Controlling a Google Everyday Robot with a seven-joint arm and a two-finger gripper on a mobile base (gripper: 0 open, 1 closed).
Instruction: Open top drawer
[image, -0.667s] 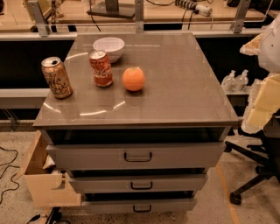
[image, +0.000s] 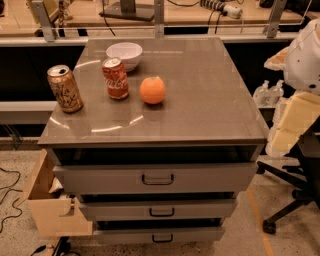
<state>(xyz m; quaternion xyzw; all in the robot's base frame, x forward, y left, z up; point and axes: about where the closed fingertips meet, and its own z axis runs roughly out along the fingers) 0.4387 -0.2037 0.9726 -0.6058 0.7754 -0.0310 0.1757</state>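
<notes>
Grey metal top drawer (image: 100, 180) sits left of and slightly below the gripper (image: 281, 141), which hangs well apart by the right edge; it is wide open. Judged best: swing left, square up to the dark loop handle (image: 157, 179) at the panel's centre, close around it, then pull straight out, not sideways

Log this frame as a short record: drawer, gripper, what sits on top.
top drawer: front panel facing the camera, interior not visible
handle: centred on the panel, nothing touching it
gripper: beyond the right edge of the cabinet top, apart from the handle
on top: gold can, red can, orange, white bowl
</notes>
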